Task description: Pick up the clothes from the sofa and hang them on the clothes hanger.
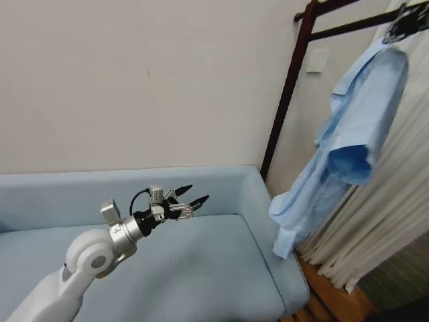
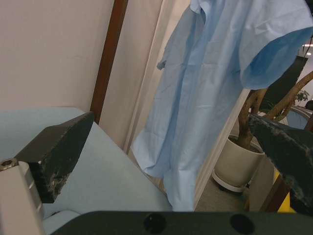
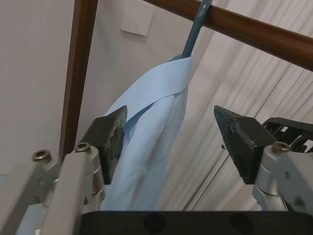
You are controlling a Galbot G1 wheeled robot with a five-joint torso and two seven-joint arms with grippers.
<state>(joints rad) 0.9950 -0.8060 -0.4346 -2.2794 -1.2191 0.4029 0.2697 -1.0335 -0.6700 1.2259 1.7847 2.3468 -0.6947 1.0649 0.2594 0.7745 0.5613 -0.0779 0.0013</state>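
Grey-and-white left arm is the closest thing to the camera, reaching in low from the robot's left. The left gripper (image 1: 196, 194) hovers over the sofa (image 1: 201, 282) seat, jaws spread wide, nothing in them. In its wrist view the two dark fingertips (image 2: 58, 147) sit far apart and frame the shirt from a distance.

Moving out, the light blue shirt (image 1: 348, 147) is off past the sofa's right end, up and to the right of that left claw and well apart from it. It hangs long-axis straight up and down, hem dangling near the sofa's arm, one sleeve folded out to the side.

Higher and farther back, the right gripper (image 1: 406, 23) is right up by the collar, so it's clearly the nearer arm. From its wrist cam the jaws are about half open, either side of the collar but not touching cloth as far as I can tell. The blue hanger hook (image 3: 195, 24) is looped over the wooden rail (image 3: 254, 32) of the clothes rack (image 1: 287, 90).

Behind all that there's a pale curtain (image 1: 402, 201), and a potted plant (image 2: 239, 161).

Looks to me like the hang is basically done, so anything next turns on the right claw clearing that hook.
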